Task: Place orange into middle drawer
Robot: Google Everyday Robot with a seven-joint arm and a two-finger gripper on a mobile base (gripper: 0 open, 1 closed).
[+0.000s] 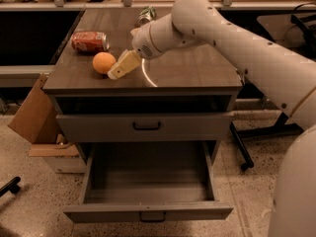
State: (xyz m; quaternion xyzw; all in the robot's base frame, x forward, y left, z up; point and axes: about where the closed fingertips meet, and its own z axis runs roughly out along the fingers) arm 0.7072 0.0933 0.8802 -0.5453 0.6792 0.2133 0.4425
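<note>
1. Arm [237, 48], white, robot's only one: reaches from the right across the cabinet top toward its left side.
2. Cabinet [187, 68], dark wood-look top, grey drawers below; the top carries the orange and two cans.
3. Middle drawer [148, 179], grey: pulled fully out toward the near side, interior bare. The receiving end looks ready.
4. Upper drawer [98, 127], grey with a dark bar handle: closed, directly above the open one.
5. Cardboard box [30, 111]: on the floor, leaning at the cabinet's left.
6. Gripper [116, 72], tan: angled down and left, low over the top, its tip just right of the orange. It is open; it has hold of nothing.
7. Soda can [89, 41], red: lying on its side, just far-left of the orange.
8. Orange [103, 62]: resting on the top near its left near edge, not yet lifted. Step in hand, by judgement: approach to grasp. Next move calls for bracketing the fruit without rolling it leftward off the edge or into the can.
9. Small can [146, 15]: at the far edge, well apart.
</note>
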